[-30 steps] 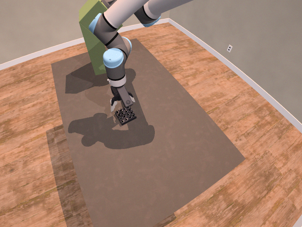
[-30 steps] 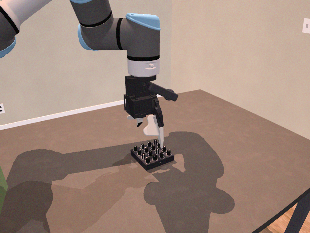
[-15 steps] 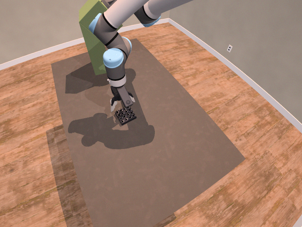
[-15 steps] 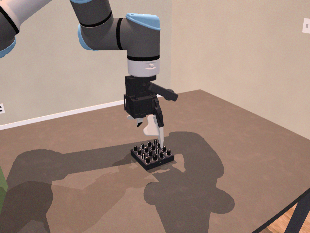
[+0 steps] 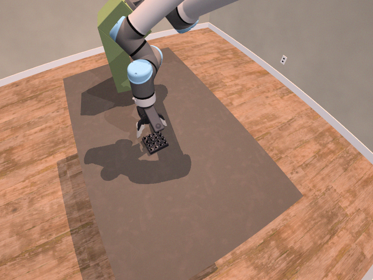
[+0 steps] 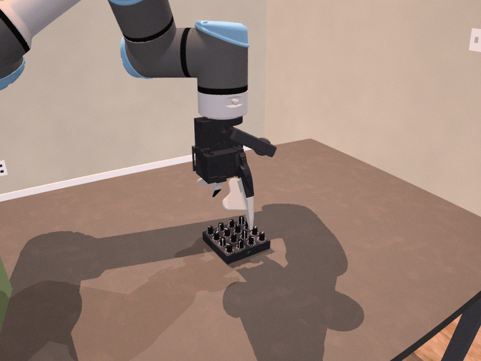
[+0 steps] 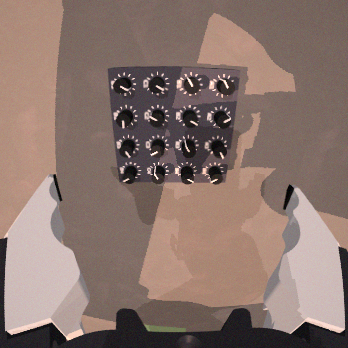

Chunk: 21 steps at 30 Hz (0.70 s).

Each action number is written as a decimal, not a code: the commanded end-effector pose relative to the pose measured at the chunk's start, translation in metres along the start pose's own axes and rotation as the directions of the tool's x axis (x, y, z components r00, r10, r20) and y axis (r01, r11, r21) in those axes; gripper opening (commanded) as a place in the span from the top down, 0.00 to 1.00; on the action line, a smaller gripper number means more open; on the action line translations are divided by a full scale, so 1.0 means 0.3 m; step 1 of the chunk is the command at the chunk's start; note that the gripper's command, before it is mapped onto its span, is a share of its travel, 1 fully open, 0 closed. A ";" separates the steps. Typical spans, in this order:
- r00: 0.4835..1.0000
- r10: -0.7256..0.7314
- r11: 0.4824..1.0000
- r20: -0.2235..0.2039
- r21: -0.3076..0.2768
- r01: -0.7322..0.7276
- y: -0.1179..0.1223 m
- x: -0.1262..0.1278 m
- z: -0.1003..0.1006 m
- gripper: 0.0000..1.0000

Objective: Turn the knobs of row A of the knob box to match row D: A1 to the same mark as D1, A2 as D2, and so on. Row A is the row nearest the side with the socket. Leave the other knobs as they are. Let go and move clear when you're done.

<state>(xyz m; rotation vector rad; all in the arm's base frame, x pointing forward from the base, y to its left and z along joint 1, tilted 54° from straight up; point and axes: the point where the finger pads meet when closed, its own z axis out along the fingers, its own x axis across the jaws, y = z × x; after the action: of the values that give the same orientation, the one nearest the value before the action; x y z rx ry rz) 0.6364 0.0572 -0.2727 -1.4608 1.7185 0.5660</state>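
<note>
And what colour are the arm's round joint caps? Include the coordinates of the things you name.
Light blue [image 5: 140, 70] [image 6: 227, 32]; clearest in the top view.

A tall, angular green block-shaped pedestal [image 5: 112, 57] [image 6: 3, 295] stands at the upper left of the top view and shows as a sliver at the lower left edge of the exterior view. Orange-brown wooden plank flooring [image 5: 301, 126] [image 6: 446, 345] spreads around a flat brown rectangular tabletop [image 5: 210, 204] [image 6: 388, 232]. A white rectangular outlet plate with dark openings [image 5: 283, 59] [image 6: 2, 168] sits on the grey-beige wall [image 5: 316, 45] [image 6: 77, 116], upper right from the top, left edge from the exterior.
</note>
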 end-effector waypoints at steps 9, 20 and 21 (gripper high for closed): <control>1.000 0.000 1.000 -0.004 0.000 0.000 0.015 0.002 -0.001 0.00; 1.000 0.000 1.000 -0.004 0.000 0.000 0.077 0.006 0.002 0.00; 1.000 0.000 1.000 -0.004 0.000 0.000 0.077 0.006 0.002 0.00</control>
<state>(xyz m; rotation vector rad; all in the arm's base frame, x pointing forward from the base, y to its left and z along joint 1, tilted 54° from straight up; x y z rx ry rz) 0.6168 0.0621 -0.2774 -1.4629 1.7211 0.5656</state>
